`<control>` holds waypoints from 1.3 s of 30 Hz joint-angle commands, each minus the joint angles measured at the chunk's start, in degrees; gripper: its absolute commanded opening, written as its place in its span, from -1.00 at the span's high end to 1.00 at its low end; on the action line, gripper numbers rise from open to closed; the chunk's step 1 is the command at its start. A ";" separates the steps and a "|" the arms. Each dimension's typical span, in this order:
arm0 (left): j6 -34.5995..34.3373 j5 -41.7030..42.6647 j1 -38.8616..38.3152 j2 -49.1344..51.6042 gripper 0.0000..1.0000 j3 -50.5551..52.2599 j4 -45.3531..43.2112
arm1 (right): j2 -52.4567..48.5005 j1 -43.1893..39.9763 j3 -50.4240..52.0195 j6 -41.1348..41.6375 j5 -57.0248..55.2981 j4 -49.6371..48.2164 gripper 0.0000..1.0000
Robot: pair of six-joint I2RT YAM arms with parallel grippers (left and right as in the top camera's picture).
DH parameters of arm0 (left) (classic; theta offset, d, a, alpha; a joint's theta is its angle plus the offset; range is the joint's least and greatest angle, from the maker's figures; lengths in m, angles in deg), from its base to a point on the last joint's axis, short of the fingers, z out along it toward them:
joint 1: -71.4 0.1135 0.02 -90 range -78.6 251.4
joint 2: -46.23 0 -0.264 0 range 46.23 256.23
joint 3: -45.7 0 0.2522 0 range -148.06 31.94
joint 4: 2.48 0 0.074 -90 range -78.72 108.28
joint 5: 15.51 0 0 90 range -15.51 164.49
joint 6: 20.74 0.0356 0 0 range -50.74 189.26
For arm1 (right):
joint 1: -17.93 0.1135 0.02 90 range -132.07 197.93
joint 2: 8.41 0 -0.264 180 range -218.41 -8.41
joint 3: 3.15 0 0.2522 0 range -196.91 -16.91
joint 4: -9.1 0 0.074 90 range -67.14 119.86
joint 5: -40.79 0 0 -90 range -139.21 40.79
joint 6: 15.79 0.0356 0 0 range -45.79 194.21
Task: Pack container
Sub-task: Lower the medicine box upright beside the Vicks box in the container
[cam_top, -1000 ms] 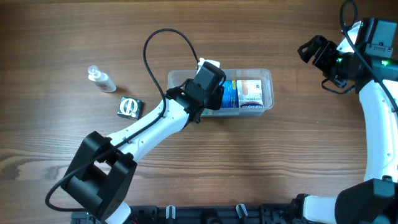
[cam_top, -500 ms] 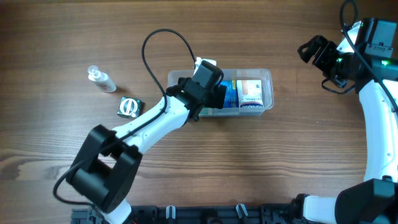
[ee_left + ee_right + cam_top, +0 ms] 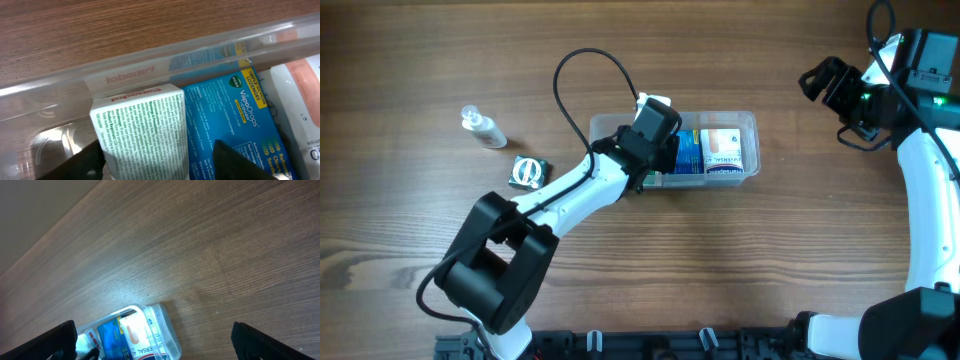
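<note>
Left fingers (image 3: 90, 162) spread wide, one either side of white-and-green box (image 3: 142, 130) lying in container (image 3: 748, 120). Across surface (image 3: 720, 260), left to right: small clear bottle (image 3: 483, 128), dark square packet (image 3: 529, 172), container near the middle, blue VapoDrops box (image 3: 235, 125) just beside white one. Right fingers (image 3: 55, 335) wide apart, holding nothing, far right, well apart from container.

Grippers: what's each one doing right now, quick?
Left gripper: open, straddling the white-and-green box inside the container, not clamped on it.
Right gripper: open, holding nothing.
</note>
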 commanded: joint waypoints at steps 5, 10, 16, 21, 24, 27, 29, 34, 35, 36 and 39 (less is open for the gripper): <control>0.42 0.50 0.39 0.94 -0.13 -0.13 -0.13 | 1.42 0.02 -0.09 0.35 0.90 -0.20 -0.99; 1.75 0.52 0.48 1.70 0.00 -0.13 0.22 | 1.42 0.02 -0.09 0.33 0.90 -0.17 -1.00; 1.90 0.33 0.48 1.90 0.07 -0.15 0.46 | 1.42 0.02 -0.09 0.33 0.92 -0.20 -1.00; 1.88 0.33 0.48 2.01 -0.59 -0.13 0.48 | 1.42 0.02 -0.09 0.33 0.90 -0.20 -1.00; 1.88 0.35 0.48 2.01 -0.52 -0.13 0.44 | 1.42 0.02 -0.09 0.33 0.90 -0.17 -1.00; 1.90 0.35 0.50 2.01 -0.27 -0.13 0.46 | 1.42 0.02 -0.09 0.33 0.92 -0.20 -1.00; 1.88 0.35 0.48 2.05 -0.51 -0.13 0.46 | 1.42 0.02 -0.09 0.33 0.90 -0.17 -0.99; 1.88 0.35 0.48 2.12 -0.70 -0.13 0.46 | 1.42 0.02 -0.09 0.35 0.90 -0.17 -1.00; 1.90 0.33 0.48 2.12 -0.65 -0.13 0.48 | 1.42 0.02 -0.09 0.35 0.90 -0.20 -1.00; 1.90 0.35 0.48 2.12 -0.59 -0.13 0.52 | 1.42 0.02 -0.09 0.33 0.90 -0.20 -1.00; 1.90 0.33 0.48 2.23 -0.51 -0.13 0.96 | 1.42 0.02 -0.09 0.33 0.92 -0.20 -0.99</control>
